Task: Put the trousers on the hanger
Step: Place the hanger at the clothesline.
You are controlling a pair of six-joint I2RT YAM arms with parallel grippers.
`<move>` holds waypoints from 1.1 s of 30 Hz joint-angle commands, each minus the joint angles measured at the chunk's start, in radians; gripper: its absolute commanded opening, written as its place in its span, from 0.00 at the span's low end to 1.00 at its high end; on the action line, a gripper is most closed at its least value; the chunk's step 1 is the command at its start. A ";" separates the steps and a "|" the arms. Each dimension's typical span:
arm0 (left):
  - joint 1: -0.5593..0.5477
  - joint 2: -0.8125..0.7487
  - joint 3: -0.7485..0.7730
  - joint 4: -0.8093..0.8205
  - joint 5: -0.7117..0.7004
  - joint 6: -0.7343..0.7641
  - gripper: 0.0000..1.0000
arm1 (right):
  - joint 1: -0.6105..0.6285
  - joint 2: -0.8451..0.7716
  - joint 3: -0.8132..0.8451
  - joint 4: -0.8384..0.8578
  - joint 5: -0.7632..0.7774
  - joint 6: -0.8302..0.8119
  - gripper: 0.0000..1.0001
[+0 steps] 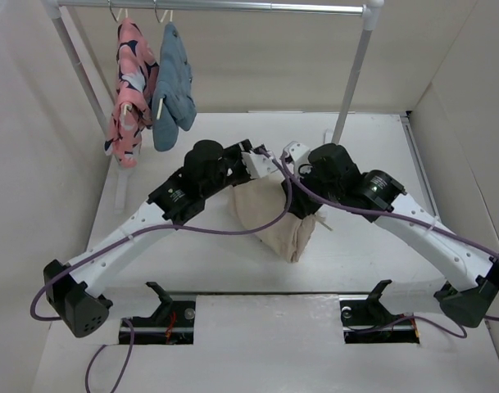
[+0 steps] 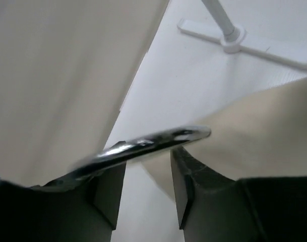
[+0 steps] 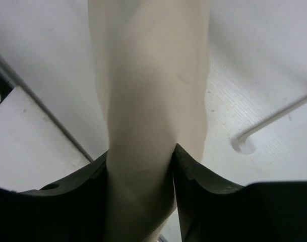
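Note:
The beige trousers [image 1: 269, 217] hang bunched between my two grippers, their lower end on the table. My right gripper [image 1: 301, 205] is shut on a thick fold of them; in the right wrist view the cloth [image 3: 148, 75] fills the narrow gap between the jaws of the gripper [image 3: 140, 156]. My left gripper [image 1: 265, 166] is at the trousers' upper left edge. In the left wrist view the jaws of the gripper [image 2: 148, 156] stand close together, with the hanger's shiny metal hook [image 2: 158, 141] across their tips and the trousers [image 2: 264, 131] to the right. A thin pale arm of the hanger [image 3: 274, 118] shows beside the cloth.
A grey rail [image 1: 216, 6] on white posts stands at the back, with a pink patterned garment [image 1: 130, 82] and a blue denim garment [image 1: 171, 90] hanging at its left. The right post's foot [image 2: 231, 38] is just beyond the trousers. White walls enclose the table.

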 commanded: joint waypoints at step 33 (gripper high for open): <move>0.029 -0.182 -0.078 -0.108 -0.010 -0.436 0.75 | -0.011 -0.094 0.263 0.315 0.339 -0.046 0.00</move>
